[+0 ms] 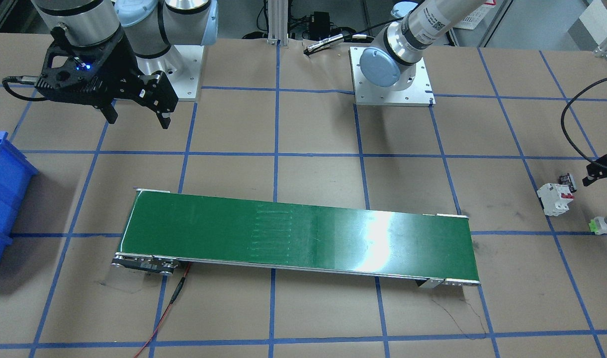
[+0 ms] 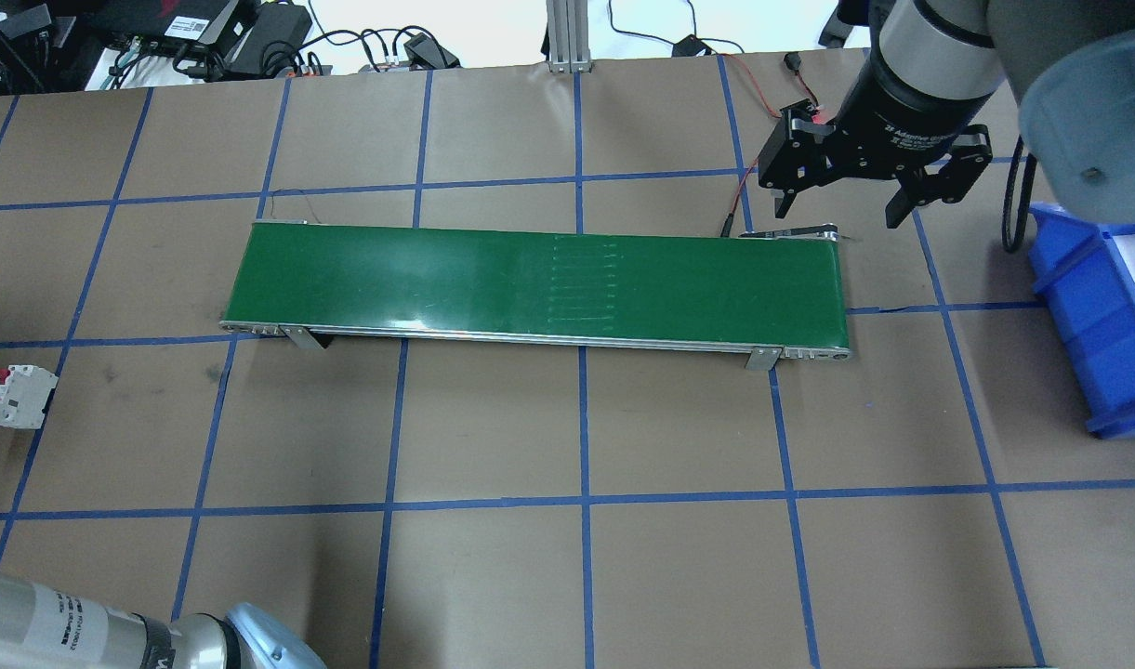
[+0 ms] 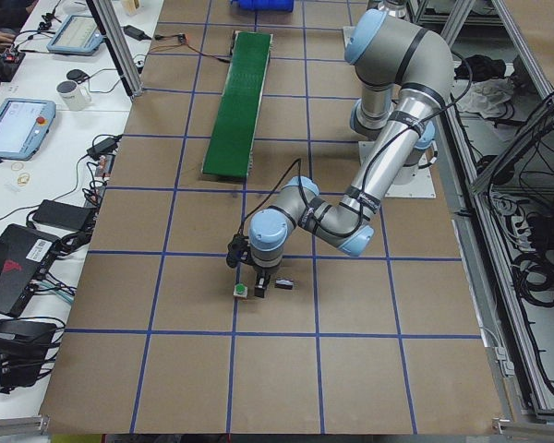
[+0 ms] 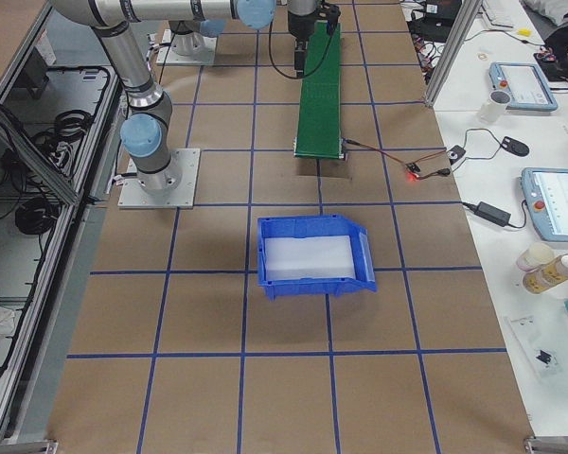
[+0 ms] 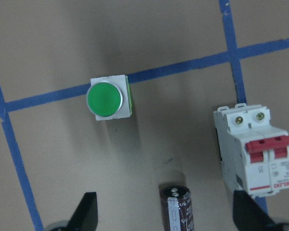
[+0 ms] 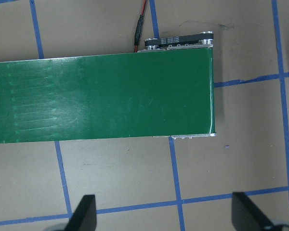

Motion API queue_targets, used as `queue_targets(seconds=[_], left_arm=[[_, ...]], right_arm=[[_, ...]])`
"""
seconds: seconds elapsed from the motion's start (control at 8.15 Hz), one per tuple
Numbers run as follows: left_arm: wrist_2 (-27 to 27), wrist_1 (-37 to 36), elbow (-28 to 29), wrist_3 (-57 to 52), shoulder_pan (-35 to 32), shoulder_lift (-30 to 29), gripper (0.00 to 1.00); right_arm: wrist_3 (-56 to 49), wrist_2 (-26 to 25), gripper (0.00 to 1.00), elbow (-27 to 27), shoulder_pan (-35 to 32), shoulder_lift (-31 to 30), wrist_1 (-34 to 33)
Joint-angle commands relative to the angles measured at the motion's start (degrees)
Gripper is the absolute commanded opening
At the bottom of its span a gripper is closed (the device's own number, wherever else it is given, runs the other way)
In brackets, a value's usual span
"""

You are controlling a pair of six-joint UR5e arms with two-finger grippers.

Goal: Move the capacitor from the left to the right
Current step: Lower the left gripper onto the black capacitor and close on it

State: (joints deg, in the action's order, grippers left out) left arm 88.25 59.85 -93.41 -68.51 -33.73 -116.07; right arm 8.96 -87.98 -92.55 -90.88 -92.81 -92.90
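Observation:
The capacitor [image 5: 177,208], a small dark cylinder-like part with a silvery face, lies on the paper-covered table between the open fingers of my left gripper [image 5: 168,217], which hovers above it without touching. It also shows in the front view [image 1: 566,181], where the left gripper [image 1: 599,170] is at the right edge of the view. My right gripper [image 2: 841,206] is open and empty above the far right end of the green conveyor belt [image 2: 530,279]; it also shows in the front view [image 1: 138,118].
A white circuit breaker with red switches [image 5: 255,154] lies right beside the capacitor. A green-capped push button [image 5: 106,98] lies beyond it on a blue tape line. A blue bin [image 2: 1092,316] stands on the robot's right. A red cable [image 1: 169,308] runs from the belt.

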Motion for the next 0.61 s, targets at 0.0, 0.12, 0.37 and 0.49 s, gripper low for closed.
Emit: queue_targets(seconds=[0.0,0.12,0.37,0.49], left_arm=[[-0.7,-6.7,-4.4,-0.4,0.9,-0.9,1.00],[-0.9,-6.6,-4.7,-0.4,1.1,-1.1,1.00],[-0.8,-6.6,-5.3,-0.6,1.8,-1.8,1.00],[-0.8,-6.6,-5.6,-2.1,3.1,-1.9,1.00]], right_arm=[[-0.1,0.0,1.00,0.0,0.0,0.0,0.0],[0.0,0.0,1.00,0.0,0.0,0.0,0.0],[-0.2,0.0,1.00,0.0,0.0,0.1,0.0],[-0.2,-0.1,1.00,-0.1,0.0,0.1,0.0]])
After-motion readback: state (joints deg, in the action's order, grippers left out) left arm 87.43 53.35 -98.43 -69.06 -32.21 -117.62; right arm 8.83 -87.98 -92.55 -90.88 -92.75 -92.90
